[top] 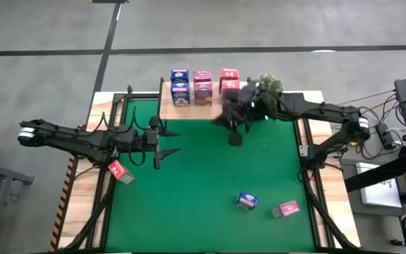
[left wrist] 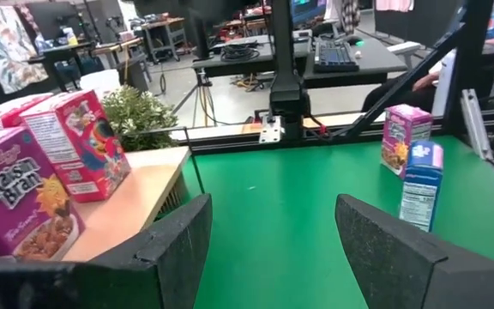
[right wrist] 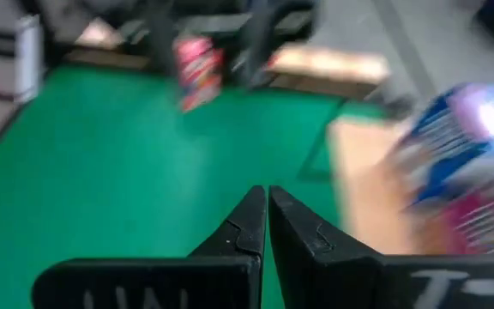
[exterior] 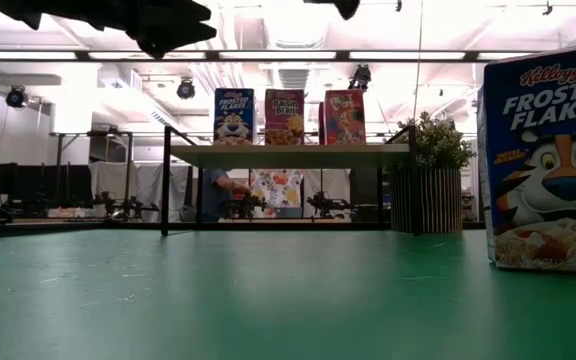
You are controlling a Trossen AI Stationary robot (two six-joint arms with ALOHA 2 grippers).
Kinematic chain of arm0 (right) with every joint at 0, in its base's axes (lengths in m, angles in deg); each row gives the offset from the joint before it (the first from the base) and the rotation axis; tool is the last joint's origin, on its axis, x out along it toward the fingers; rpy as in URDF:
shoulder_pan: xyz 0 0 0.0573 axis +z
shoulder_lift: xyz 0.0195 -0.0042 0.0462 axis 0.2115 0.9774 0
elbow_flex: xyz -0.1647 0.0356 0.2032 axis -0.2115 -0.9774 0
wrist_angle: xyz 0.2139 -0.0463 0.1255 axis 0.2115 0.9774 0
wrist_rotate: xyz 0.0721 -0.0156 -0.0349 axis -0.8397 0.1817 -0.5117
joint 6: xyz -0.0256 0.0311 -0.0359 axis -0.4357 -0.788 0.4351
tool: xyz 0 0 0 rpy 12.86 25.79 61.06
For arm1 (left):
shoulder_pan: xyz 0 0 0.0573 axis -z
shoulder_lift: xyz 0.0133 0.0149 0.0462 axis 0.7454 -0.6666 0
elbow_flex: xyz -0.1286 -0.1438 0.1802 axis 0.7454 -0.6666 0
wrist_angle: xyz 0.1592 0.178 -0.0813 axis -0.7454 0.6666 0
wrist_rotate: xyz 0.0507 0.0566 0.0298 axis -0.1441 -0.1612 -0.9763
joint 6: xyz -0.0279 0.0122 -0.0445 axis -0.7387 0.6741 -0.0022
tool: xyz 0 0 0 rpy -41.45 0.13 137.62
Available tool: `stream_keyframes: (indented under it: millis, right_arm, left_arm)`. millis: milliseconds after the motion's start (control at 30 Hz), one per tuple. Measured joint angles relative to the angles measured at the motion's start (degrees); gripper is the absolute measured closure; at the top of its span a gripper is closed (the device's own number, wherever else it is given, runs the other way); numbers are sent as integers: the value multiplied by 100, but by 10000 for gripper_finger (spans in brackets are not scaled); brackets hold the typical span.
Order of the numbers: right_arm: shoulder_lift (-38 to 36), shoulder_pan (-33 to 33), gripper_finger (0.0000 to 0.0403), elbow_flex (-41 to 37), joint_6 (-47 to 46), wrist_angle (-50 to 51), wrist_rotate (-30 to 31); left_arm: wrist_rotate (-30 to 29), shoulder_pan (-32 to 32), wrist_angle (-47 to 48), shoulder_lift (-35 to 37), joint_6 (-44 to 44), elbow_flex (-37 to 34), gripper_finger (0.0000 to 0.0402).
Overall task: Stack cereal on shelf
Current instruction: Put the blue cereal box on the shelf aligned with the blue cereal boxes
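Cereal boxes on and around the wooden shelf (top: 189, 109), which stands at the far edge of the green mat (top: 203, 176). In the high view the shelf appears to carry six boxes in three pairs: two blue boxes (top: 180, 88), two dark pink Raisin Bran boxes (top: 203, 87) and two red boxes (top: 229, 80), the nearer red one partly covered by the right arm. Three further boxes rest on the mat, well apart from the shelf: a red box (top: 120, 171) near the left edge, a blue Frosted Flakes box (top: 246, 201) toward the near side, and a pink box (top: 285, 209) just beside it to the right. That makes nine boxes, counting the two partly hidden ones. A small potted plant (top: 270, 83) stands at the shelf's right end. The left gripper (top: 168, 141) hovers over the left part of the mat, fingers spread wide and pinching nothing. The right gripper (top: 235, 138) hangs above the mat just in front of the shelf, fingers pressed together with nothing between them. In the low view a person (exterior: 218, 190) shows in the room behind the shelf.
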Motion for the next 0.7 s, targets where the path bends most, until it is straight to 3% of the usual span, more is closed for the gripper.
stream_keyframes:
  millis: [200, 433, 700]
  right_arm:
    - [-44, 986, 394, -219, -1039, 987, 39]
    - [6, 2033, 394, -658, -2509, 1333, 75]
    - [39, 3418, 394, -971, -4324, 1879, 1282]
  left_arm:
    - [1, 317, -9, 0, -134, 0, 170]
    - [1, 670, -219, -32, -359, 0, 170]
    - [3, 883, -549, -211, -420, 0, 170]
